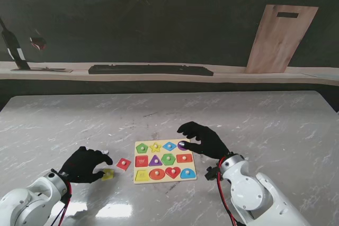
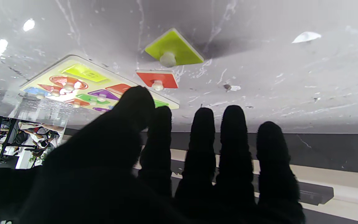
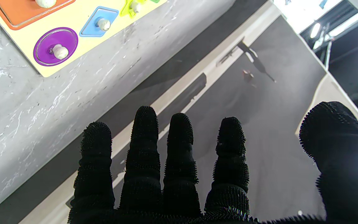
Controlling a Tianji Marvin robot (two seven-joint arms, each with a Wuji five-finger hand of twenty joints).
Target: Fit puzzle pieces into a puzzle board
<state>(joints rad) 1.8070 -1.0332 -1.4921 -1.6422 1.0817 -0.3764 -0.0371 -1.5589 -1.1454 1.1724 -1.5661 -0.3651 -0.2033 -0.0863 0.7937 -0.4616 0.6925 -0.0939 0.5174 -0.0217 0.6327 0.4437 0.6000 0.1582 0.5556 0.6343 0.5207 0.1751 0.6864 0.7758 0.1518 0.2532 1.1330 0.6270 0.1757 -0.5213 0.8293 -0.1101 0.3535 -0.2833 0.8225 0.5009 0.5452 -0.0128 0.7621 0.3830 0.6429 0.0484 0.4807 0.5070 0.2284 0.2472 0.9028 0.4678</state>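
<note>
While the left hand (image 1: 85,164) hovers with its black fingers (image 2: 233,137) spread and gripping nothing, a yellow-green square piece (image 1: 108,174) lies on the bench (image 1: 254,120) just at their tips and a red square piece (image 1: 123,164) lies loose a little beyond it. Past that, the puzzle board (image 1: 164,178) sits between both hands with most slots filled. The right hand (image 1: 204,139) is likewise open and empty, its fingers (image 3: 146,146) over the board's far right corner, beside the seated purple circle (image 3: 55,46).
</note>
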